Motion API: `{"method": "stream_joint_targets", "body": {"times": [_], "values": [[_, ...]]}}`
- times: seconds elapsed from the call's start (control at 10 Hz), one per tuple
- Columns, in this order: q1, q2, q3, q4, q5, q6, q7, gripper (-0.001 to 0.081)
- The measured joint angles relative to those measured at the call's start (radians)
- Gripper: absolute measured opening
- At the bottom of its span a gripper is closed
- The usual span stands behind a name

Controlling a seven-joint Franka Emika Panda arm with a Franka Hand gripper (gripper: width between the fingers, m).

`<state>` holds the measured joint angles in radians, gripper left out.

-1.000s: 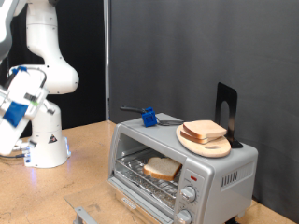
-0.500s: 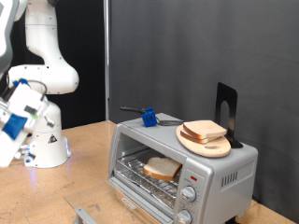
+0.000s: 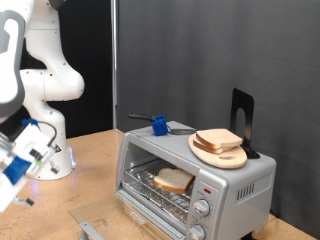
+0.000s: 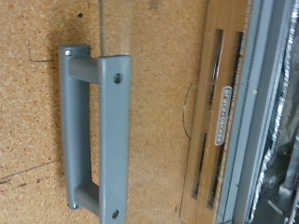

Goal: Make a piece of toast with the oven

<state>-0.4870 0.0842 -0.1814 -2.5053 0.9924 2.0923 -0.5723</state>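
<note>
the piece of toast (image 3: 174, 181) lay on the wire rack inside the oven (image 3: 195, 182), whose glass door (image 4: 217, 112) was dropped open over the desk (image 3: 95, 170). your hand (image 3: 18, 199) hung low at the exterior view's left edge, above the door handle (image 4: 97, 135); its fingers were spread.

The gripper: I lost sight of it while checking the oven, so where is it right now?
The gripper is low at the exterior view's left edge, above the cork tabletop, in front of the robot's white base and well left of the oven.
</note>
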Motion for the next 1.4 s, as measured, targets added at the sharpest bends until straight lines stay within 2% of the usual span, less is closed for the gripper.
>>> {"method": "stream_joint_targets", "body": {"times": [0.3,0.8,1.2,1.4], "values": [[0.0,0.1,0.016,0.038,0.048,0.015,-0.101,0.08],[0.025,0.214,0.101,0.046,0.12,0.055,-0.119,0.08],[0.052,0.224,0.158,0.005,0.147,0.057,-0.144,0.08],[0.048,0.194,0.16,-0.009,0.14,-0.033,-0.143,0.08]]}}
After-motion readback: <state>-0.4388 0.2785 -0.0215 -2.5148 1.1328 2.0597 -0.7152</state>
